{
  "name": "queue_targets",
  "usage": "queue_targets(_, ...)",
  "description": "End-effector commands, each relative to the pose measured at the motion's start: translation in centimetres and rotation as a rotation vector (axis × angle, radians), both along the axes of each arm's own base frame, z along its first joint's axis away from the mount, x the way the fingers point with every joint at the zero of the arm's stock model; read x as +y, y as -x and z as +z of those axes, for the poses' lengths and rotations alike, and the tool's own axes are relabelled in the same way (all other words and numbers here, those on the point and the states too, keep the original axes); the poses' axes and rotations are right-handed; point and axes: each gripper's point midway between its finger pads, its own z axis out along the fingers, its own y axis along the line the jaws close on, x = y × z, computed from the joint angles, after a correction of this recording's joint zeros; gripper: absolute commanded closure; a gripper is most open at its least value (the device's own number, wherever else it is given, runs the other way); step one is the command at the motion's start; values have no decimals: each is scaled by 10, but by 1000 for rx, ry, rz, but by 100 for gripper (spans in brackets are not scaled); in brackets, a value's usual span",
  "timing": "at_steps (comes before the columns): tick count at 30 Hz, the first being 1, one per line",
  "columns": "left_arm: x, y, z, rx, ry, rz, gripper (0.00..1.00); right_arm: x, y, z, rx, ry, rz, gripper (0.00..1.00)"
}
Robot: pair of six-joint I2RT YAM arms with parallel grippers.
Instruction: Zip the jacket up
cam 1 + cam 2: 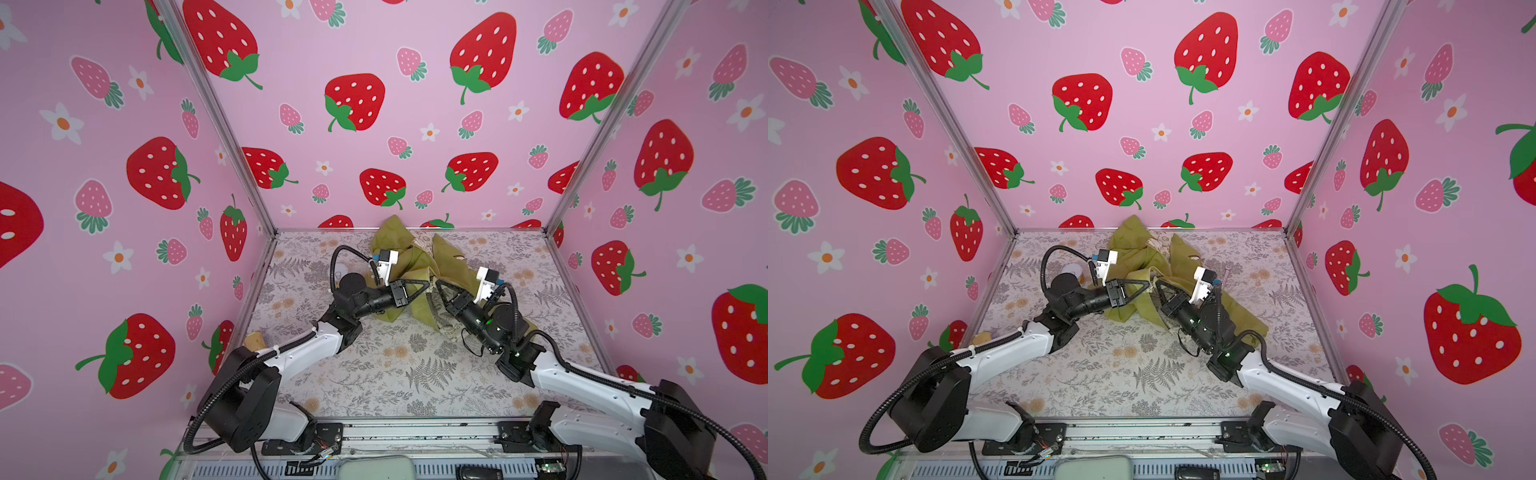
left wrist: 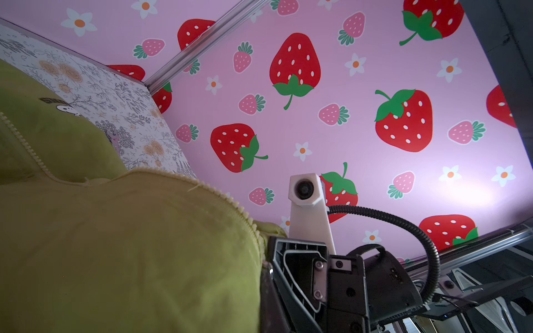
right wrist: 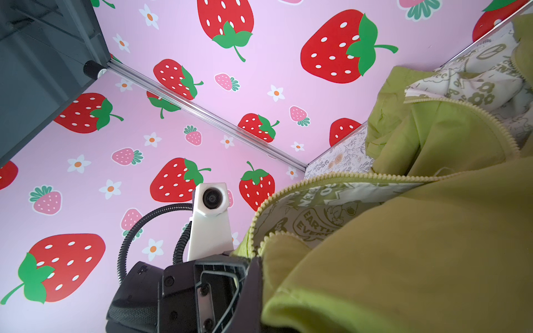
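Counter [image 1: 395, 374], floral cover, carried the jacket [image 1: 446, 253]: a crumpled olive heap at the back, about centre, one part trailing under the right arm.

Risks, as a judgement:
- The heap was twisted and folded over itself, so a pull on either front edge could drag the whole jacket instead of straightening it. The two zipper rows would then not line up.
- The thin fabric could slip out of a pinch or jam in the slider.
- Slider and bottom pin could not be made out in any view, so a start at the wrong spot was possible.
- The tips stood so close that they could knock together.

Left end effector [image 1: 424, 283] and right end effector [image 1: 439, 285] met tip to tip over the heap's middle, nearly touching. Both were clenched on the jacket's front edge, with fabric bunched between them. The jacket's bulk lay beneath and behind both.

Cream printed lining [image 3: 314, 216] was turned outward just beside the right pinch. Zipper teeth [image 3: 277, 199] curved away from that grasp, unjoined. Another open row [image 2: 219, 196] ran right up to the right end effector.
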Motion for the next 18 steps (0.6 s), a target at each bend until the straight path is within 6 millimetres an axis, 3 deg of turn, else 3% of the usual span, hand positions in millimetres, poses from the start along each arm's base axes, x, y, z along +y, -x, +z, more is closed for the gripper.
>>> queue_targets(1, -1, 5, 17, -65, 29, -13, 100, 6, 12, 11, -29, -4, 51, 100)
queue_targets(18, -3, 3, 20, -65, 28, -19, 100, 3, 19, -7, -24, 59, 66, 100)
